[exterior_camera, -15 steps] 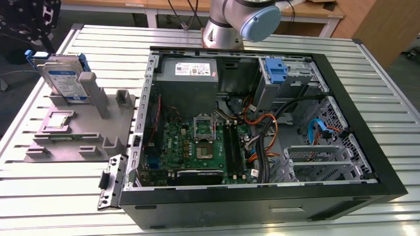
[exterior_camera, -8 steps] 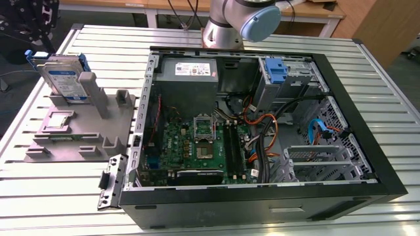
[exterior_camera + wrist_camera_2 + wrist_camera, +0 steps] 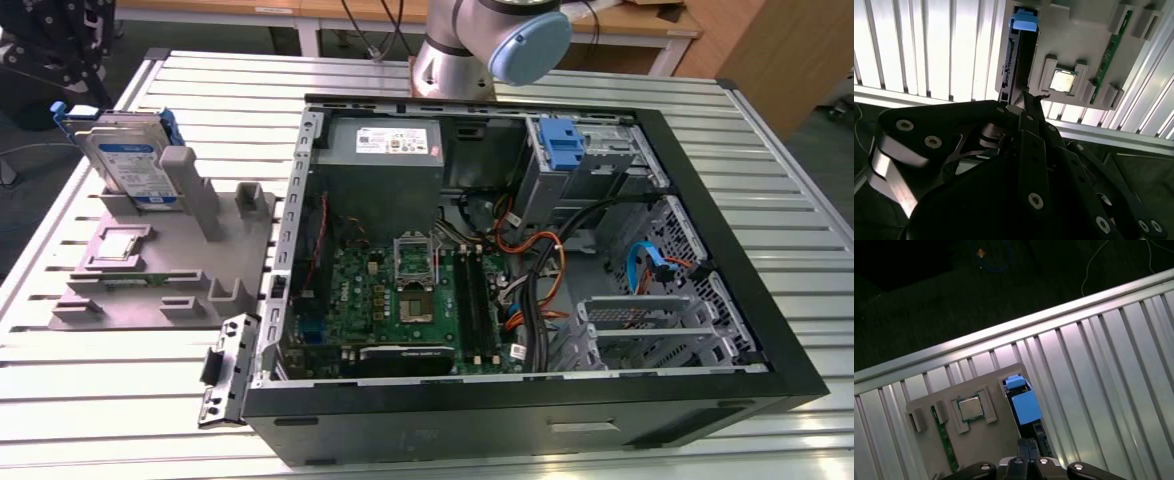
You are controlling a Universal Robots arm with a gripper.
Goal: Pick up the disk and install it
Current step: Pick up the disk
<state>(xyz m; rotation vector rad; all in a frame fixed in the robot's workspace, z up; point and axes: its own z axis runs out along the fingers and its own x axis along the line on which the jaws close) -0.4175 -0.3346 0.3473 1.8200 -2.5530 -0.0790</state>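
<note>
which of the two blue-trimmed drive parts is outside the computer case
The disk, standing upright in the grey fixture at the exterior view's left. The blue-handled drive bay sits inside the case.

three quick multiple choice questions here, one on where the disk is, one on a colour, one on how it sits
1. Where is the disk? A) in the grey holder, at the exterior view's left of the case B) in the drive bay C) on the motherboard
2. What colour is its bracket? A) red B) yellow C) blue
3. How does the disk sit? A) flat, label up B) upright on edge C) tilted against the case
Answers: 1 A, it stands in the holder outside the case; 2 C, bright blue frame; 3 B, it stands in a slot.
</note>
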